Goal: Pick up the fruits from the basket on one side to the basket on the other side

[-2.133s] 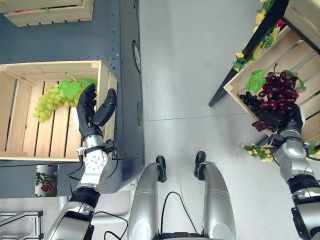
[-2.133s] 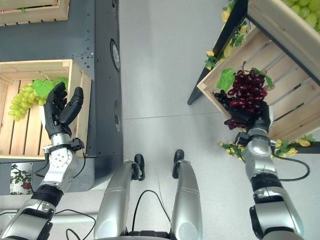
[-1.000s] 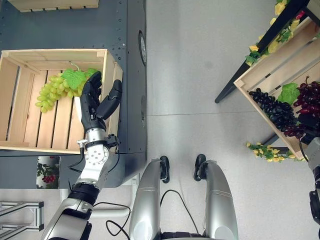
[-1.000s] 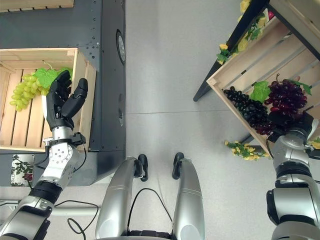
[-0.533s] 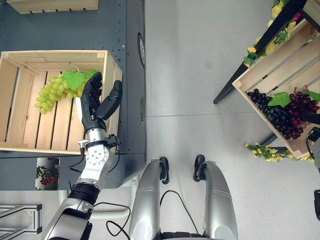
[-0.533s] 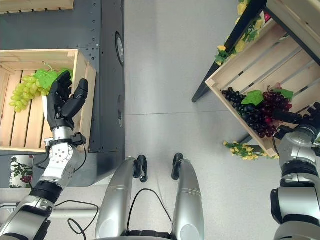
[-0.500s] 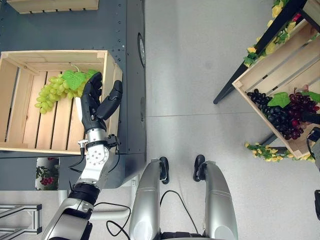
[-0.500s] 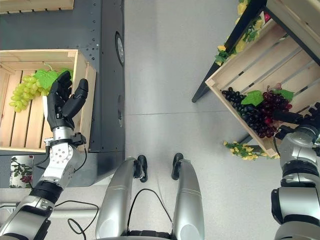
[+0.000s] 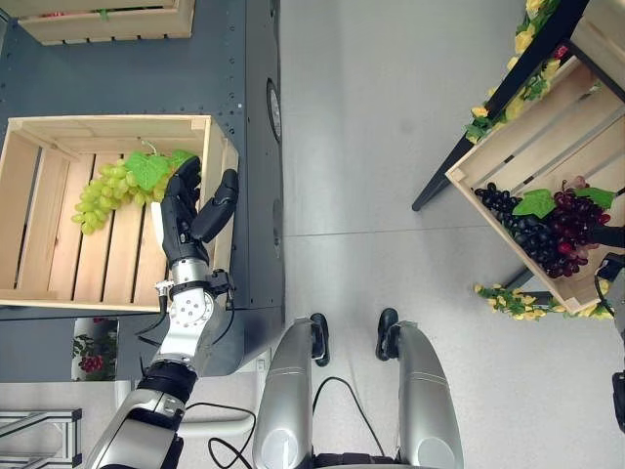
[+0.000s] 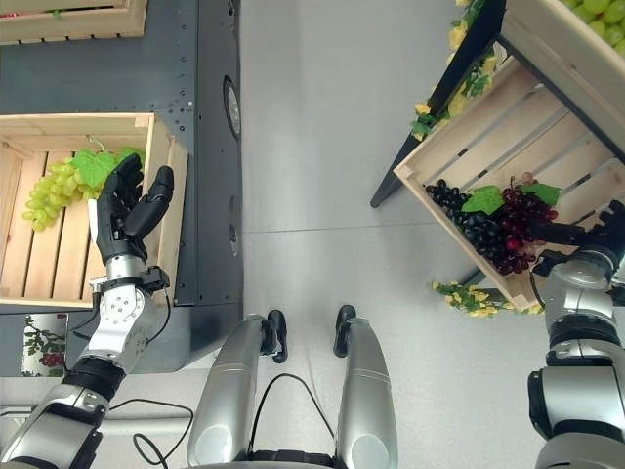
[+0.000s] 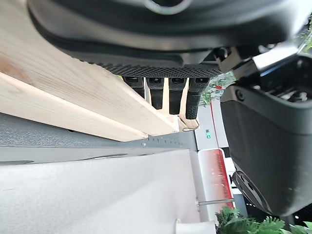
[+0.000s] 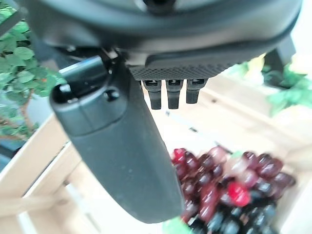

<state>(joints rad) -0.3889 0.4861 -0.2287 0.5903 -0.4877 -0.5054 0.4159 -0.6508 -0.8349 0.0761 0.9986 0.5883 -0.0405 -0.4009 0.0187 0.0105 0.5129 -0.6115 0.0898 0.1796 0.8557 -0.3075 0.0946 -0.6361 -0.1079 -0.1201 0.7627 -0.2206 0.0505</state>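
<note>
grey floor (image 9: 371, 147) separates two wooden crates. left hand (image 9: 186, 210), fingers apart, hovers beside green grapes (image 9: 112, 186) in the left crate (image 9: 44, 195); right hand (image 10: 605, 234), fingers straight, sits by dark grapes (image 10: 498, 230) in the right crate (image 10: 459, 147). no legible writing.

pale wood, dark metal, green and red-black grapes

the left crate (image 9: 29, 210) is light unpainted wood with lengthwise slats, and holds a yellow-green grape bunch (image 9: 105, 191) with bright green leaves (image 9: 148, 169). it sits on a dark blue-grey bench (image 9: 127, 78). the floor (image 9: 361, 147) is plain pale grey. the right crate (image 9: 547, 147) is the same pale wood on a black frame (image 9: 508, 98), holding a dark red grape bunch (image 9: 571, 230) beside a black grape bunch (image 9: 503, 210), both with green leaves. yellow and green foliage (image 9: 508, 301) trims its edge. both hands, left hand (image 9: 186, 220) and right hand (image 12: 122, 146), are black.
</note>
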